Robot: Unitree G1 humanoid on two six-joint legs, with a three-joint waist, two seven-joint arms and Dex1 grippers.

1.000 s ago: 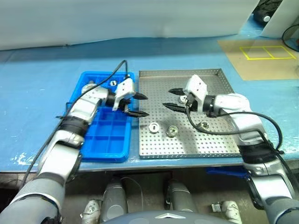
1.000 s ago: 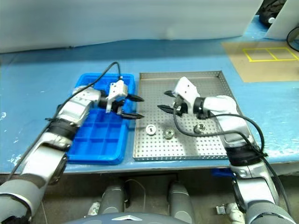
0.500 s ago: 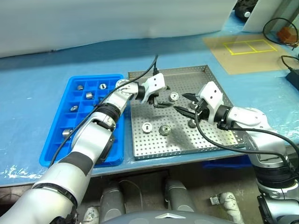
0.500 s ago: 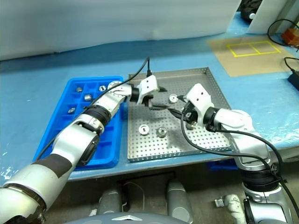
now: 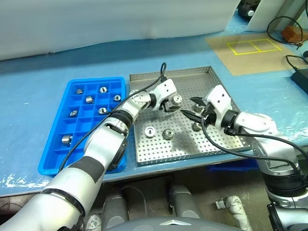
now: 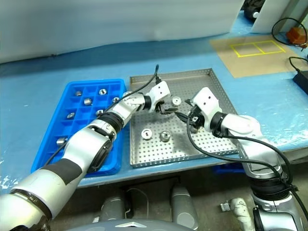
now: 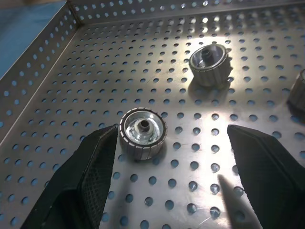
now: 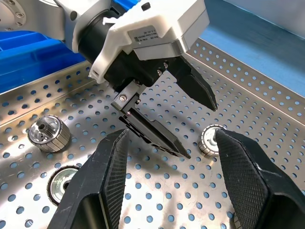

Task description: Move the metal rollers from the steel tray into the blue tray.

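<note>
Left pincer [image 7: 169, 167], open and empty, has a metal roller [image 7: 143, 133] on the steel tray [image 5: 159, 153] just beyond its fingertips; next, move away towards the blue tray, still open.

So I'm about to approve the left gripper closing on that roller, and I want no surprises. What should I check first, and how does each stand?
1. Left gripper open: ok.
2. Small shiny ridged metal roller between its black fingers: not ok, just beyond the fingertips, nearer one finger.
3. Neighbouring roller clear of the jaws: ok.
4. Right gripper empty: ok.
5. Right gripper apart from the left: not ok, close by.
6. Free compartments in the bright blue plastic tray: ok.
</note>
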